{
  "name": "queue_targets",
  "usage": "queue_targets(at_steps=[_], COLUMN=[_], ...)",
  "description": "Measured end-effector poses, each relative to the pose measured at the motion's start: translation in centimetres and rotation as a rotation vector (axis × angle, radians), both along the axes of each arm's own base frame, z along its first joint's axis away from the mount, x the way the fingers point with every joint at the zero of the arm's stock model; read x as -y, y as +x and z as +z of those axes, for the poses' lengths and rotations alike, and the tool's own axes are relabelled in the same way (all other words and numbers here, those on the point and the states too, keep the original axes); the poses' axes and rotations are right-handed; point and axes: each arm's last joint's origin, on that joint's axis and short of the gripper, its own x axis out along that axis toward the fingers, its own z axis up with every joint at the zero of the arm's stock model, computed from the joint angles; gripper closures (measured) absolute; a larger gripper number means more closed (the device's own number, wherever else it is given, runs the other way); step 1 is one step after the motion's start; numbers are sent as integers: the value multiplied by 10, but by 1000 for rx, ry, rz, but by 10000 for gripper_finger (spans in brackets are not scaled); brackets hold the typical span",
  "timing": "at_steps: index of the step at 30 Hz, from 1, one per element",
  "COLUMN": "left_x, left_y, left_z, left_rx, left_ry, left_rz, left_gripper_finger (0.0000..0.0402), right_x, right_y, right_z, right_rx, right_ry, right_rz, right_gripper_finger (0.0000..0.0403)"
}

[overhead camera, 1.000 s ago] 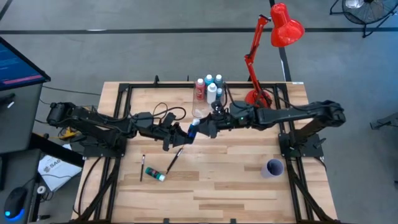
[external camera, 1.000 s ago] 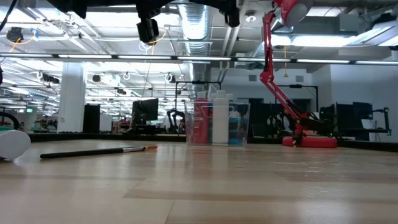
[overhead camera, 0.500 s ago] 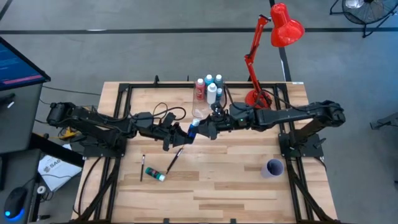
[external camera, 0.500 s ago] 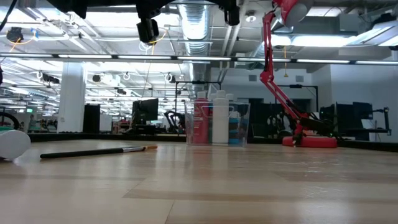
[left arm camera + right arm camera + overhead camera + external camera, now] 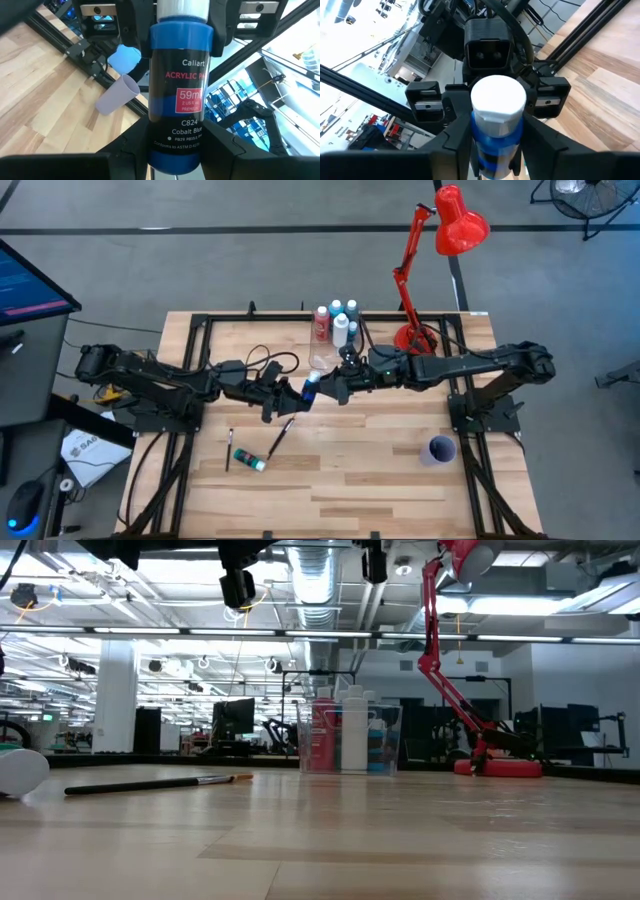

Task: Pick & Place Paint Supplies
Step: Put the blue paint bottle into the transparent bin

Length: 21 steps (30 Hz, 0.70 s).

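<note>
Handover position, centre of the high view: you see the left tool (image 5: 297, 395) and the right tool (image 5: 322, 387) meeting above the tabletop (image 5: 380, 470), both on one cobalt blue paint bottle (image 5: 310, 387). In the left wrist view the left fingers (image 5: 125, 150) clamp the bottle's lower body on both sides. In the right wrist view the right fingers (image 5: 457, 137) press against the bottle just below its white cap (image 5: 498, 97). The bottle is held in the air, clear of the wood.

Check the clear box (image 5: 334, 332) at the upper centre of the high view. It holds upright bottles: a pink-red one (image 5: 321, 326), a white one (image 5: 341, 330) and light blue ones (image 5: 337, 308). In the low view the box (image 5: 347, 738) stands at mid-frame on the far part of the tabletop.

Note the small purple cup (image 5: 439, 450) at the lower right of the high view; you cannot tell what is inside it.

Loose supplies lie at lower left of centre: a blue-green tube (image 5: 248, 459), a short dark paintbrush (image 5: 228, 450) beside it, and a longer paintbrush (image 5: 281, 435).
</note>
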Motion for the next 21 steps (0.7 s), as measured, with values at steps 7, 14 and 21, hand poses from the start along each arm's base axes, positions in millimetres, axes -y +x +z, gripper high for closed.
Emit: queue_targets(at_steps=[7, 14, 21], left_x=[3, 6, 12], left_y=[0, -2, -6], left_z=[0, -1, -10], left_rx=[-11, -57, -185], left_ry=[-44, -122, -165], left_rz=[-107, -221, -323], left_gripper_finger=[250, 154, 96], right_x=[0, 6, 16], right_y=[0, 1, 1], right_z=[0, 0, 4], right_rx=[0, -3, -27], right_ry=[28, 21, 14], right_rz=[-4, -47, -109], right_gripper_finger=[275, 265, 276])
